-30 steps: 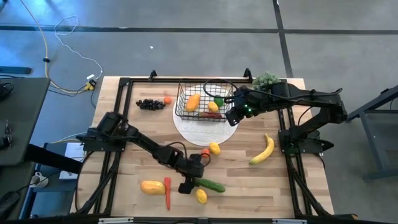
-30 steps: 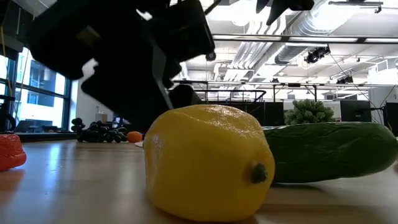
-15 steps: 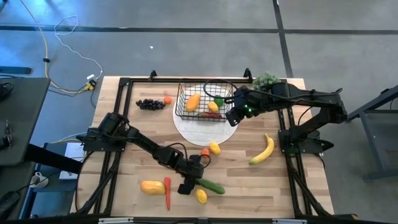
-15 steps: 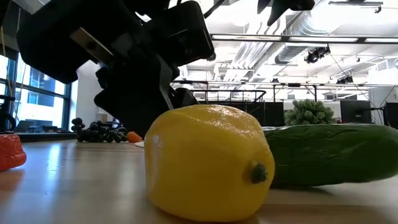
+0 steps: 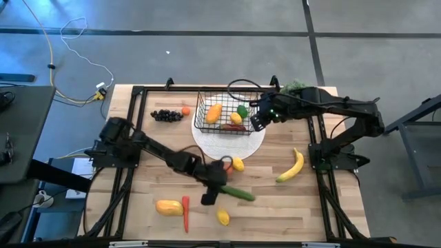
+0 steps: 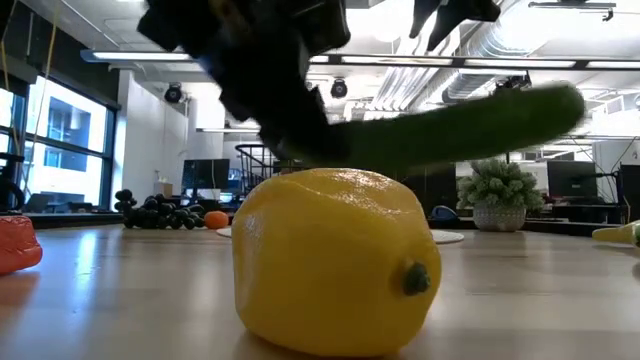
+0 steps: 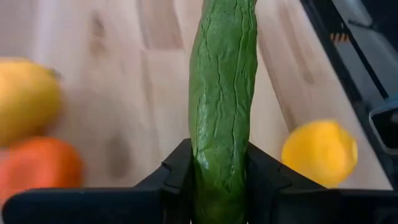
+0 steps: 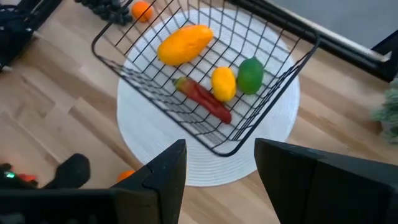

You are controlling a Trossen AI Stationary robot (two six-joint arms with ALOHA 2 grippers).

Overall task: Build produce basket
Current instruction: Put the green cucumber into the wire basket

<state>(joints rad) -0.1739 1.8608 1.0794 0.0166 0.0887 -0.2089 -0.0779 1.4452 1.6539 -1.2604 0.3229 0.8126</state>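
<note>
We are now lifting the cucumber (image 5: 236, 193) off the surface (image 5: 275, 207), our left hand (image 5: 213, 193) gripping its end above the lemon (image 5: 223, 217).

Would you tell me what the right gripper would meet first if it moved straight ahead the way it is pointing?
Probably the basket: the right gripper, fingers open, points at its near wire wall and the white disc underneath. Depth is hard to judge.

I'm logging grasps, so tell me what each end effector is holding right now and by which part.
The left end effector grips the cucumber at one end, lifted off the table. The right end effector is open above the basket, holding nothing.
</note>
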